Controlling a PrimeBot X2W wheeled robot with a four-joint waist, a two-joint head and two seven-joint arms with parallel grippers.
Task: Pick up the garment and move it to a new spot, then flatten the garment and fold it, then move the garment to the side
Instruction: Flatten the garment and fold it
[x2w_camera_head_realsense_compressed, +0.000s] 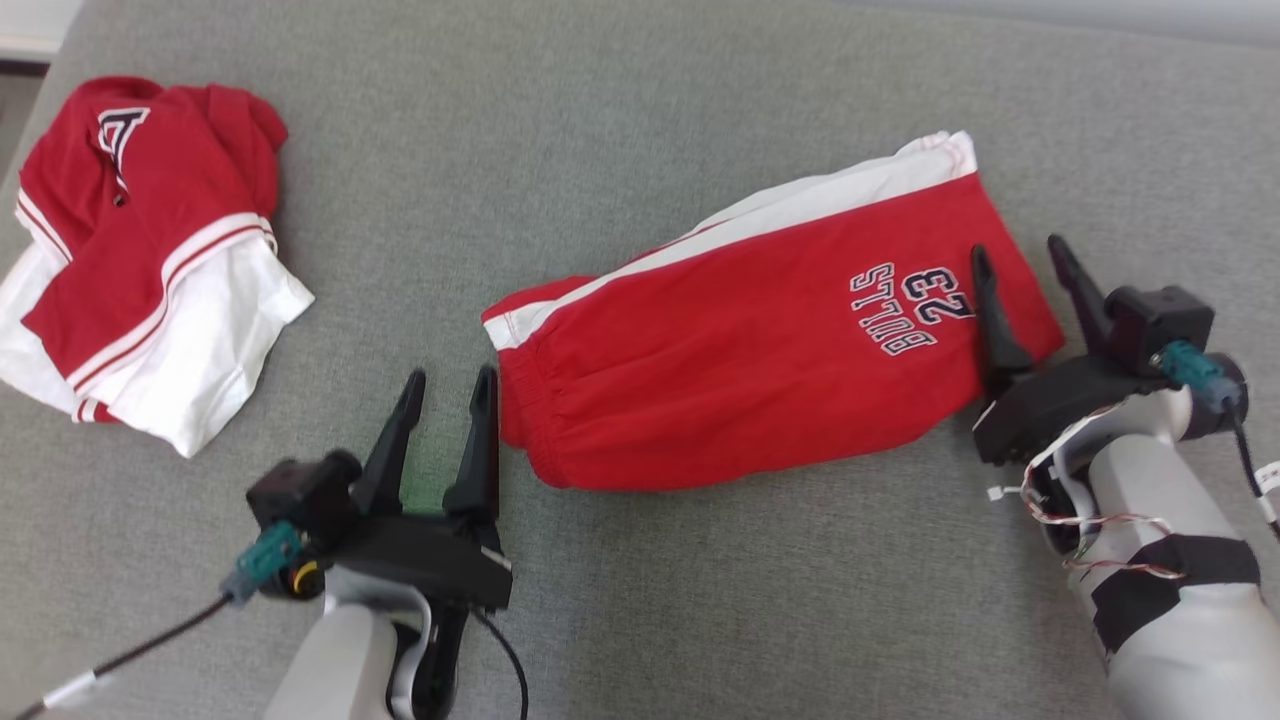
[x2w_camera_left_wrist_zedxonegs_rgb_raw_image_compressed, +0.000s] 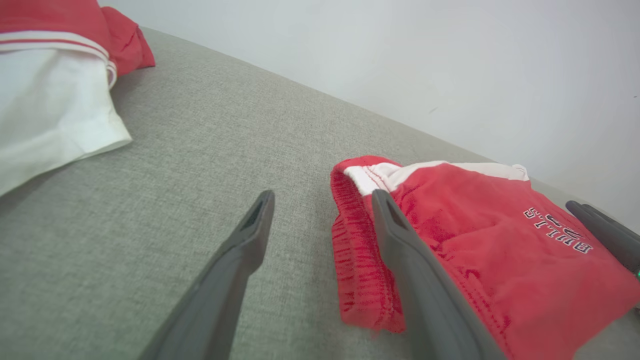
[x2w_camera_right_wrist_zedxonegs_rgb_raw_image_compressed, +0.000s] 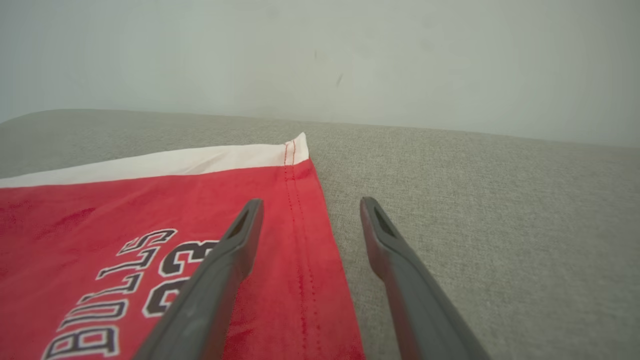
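Two garments (x2w_camera_head_realsense_compressed: 760, 350) (x2w_camera_head_realsense_compressed: 150, 260), two parted pincers (x2w_camera_head_realsense_compressed: 451, 373) (x2w_camera_head_realsense_compressed: 1018, 245)

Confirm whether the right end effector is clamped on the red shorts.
No, the right end effector stands open above the hem of the red shorts, pinching no cloth.

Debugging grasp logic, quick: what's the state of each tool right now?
Left tool: open, holding nothing, at the waistband end of the red shorts.
Right tool: open, holding nothing, over the leg hem.
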